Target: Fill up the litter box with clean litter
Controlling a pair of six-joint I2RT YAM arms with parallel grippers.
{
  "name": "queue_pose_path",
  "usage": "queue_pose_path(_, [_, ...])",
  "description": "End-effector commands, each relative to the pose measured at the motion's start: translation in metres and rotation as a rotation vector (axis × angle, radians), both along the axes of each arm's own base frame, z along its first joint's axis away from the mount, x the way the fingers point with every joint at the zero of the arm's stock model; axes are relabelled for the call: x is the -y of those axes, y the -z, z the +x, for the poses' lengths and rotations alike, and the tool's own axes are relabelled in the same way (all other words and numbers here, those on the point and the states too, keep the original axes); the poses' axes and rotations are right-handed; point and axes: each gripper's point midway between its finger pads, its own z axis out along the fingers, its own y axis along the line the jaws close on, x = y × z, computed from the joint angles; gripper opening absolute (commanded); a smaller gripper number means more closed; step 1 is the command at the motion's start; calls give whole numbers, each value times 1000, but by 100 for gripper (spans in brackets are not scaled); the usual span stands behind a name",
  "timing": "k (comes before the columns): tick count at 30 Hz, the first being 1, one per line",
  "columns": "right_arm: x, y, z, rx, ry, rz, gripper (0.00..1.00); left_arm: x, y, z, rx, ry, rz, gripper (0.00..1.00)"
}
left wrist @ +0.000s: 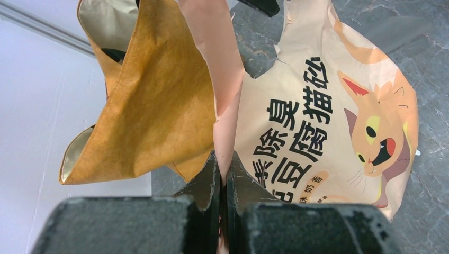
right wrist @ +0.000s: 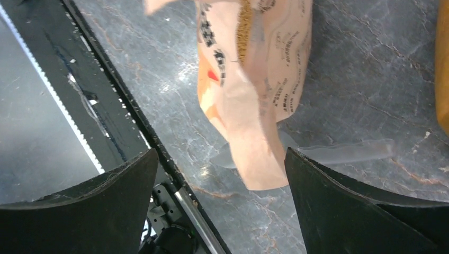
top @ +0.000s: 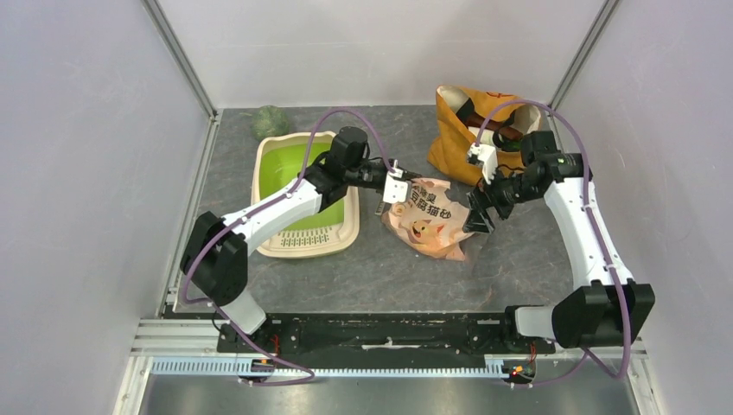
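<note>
The litter box (top: pixel 264 164), a cream tray with a green inside, lies at the left under my left arm. No clean litter shows. A peach-orange printed bag (top: pixel 430 220) with a cartoon cat is held up by my left gripper to the right of the box. My left gripper (top: pixel 401 192) is shut on a raised fold at the bag's upper left edge; in the left wrist view the jaws (left wrist: pixel 223 164) pinch that thin peach fold beside the printed bag (left wrist: pixel 317 116). My right gripper (top: pixel 481 216) stands open at the bag's right edge, with a bag corner (right wrist: pixel 249 106) hanging between the spread jaws (right wrist: pixel 221 151), untouched.
A mustard-yellow fabric bag (top: pixel 458 130) stands open at the back right, close behind the right gripper, and appears as the mustard bag (left wrist: pixel 153 95) in the left wrist view. A dark green round thing (top: pixel 270 119) sits behind the litter box. The black base rail (right wrist: pixel 106 106) runs along the near edge.
</note>
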Motion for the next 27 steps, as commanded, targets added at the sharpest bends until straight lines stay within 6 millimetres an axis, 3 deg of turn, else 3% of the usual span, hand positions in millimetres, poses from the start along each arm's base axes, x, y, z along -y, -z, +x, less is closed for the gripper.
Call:
queue_pose_path(1, [7, 11, 29, 49, 50, -34, 97, -8, -49, 10, 114, -38, -109, 2])
queue_pose_path(2, [5, 13, 30, 33, 42, -26, 96, -9, -48, 10, 118, -37, -107, 2])
queue_pose_path(4, [2, 17, 24, 1, 7, -11, 82, -10, -48, 11, 125, -46, -111, 2])
queue_pose_path(8, [6, 31, 24, 58, -15, -45, 32, -15, -53, 18, 68, -97, -142, 2])
queue_pose_path(10, [12, 32, 37, 175, 27, -89, 0, -19, -54, 19, 40, -113, -148, 2])
queue_pose_path(13, [15, 15, 50, 372, 66, -106, 0, -24, -49, 17, 13, -122, -134, 2])
queue_pose_path(18, [9, -8, 47, 662, 13, -190, 0, -33, -32, 11, 10, -130, -87, 2])
queue_pose_path(23, [8, 8, 46, 771, -72, -404, 0, -43, -14, -11, 109, -44, -37, 2])
queue_pose_path(27, [13, 24, 50, 786, -89, -524, 0, -56, 22, -44, 231, 97, 52, 2])
